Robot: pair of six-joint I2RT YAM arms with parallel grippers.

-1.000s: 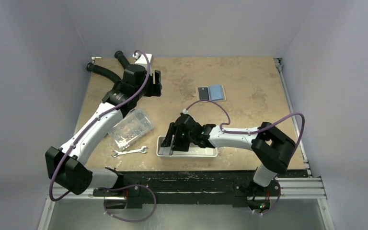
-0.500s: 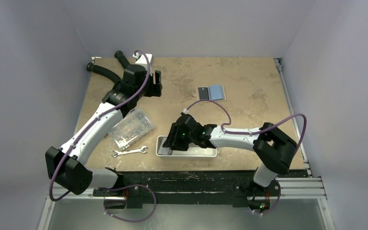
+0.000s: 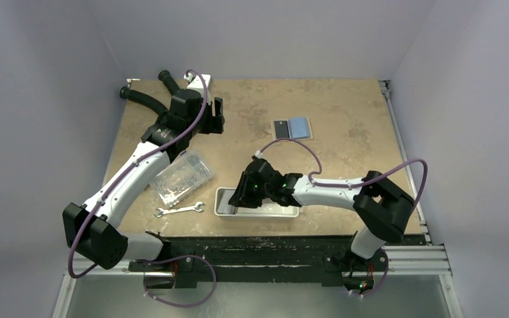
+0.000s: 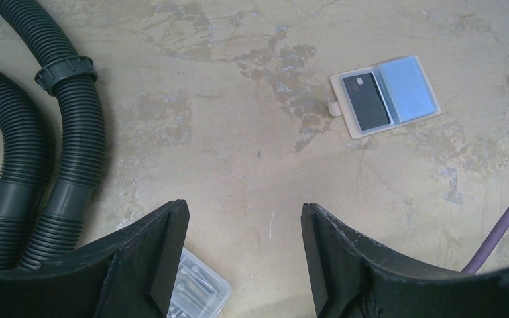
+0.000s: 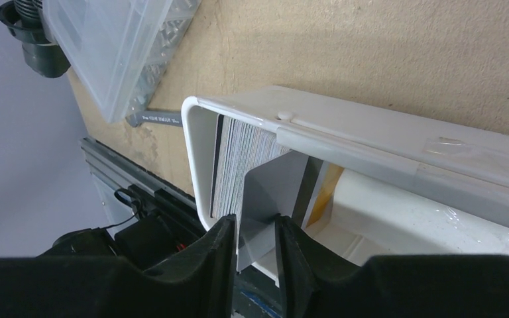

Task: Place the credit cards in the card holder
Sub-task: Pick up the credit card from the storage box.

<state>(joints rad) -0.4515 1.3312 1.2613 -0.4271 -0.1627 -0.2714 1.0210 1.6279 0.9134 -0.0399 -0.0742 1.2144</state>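
The credit cards (image 5: 235,159) stand on edge at the left end of the white tray (image 5: 371,126), along the near edge of the surface (image 3: 351,106). The right end effector (image 5: 256,248), its arm low and reaching leftward, straddles a grey one. Its opening is narrow and the grip is unclear. The card holder (image 3: 291,128) lies open toward the far edge, long axis left-right. The left end effector (image 4: 244,252) gapes wide.

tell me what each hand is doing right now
left hand: open, empty
right hand: around a grey credit card in the white tray, grip cannot be told
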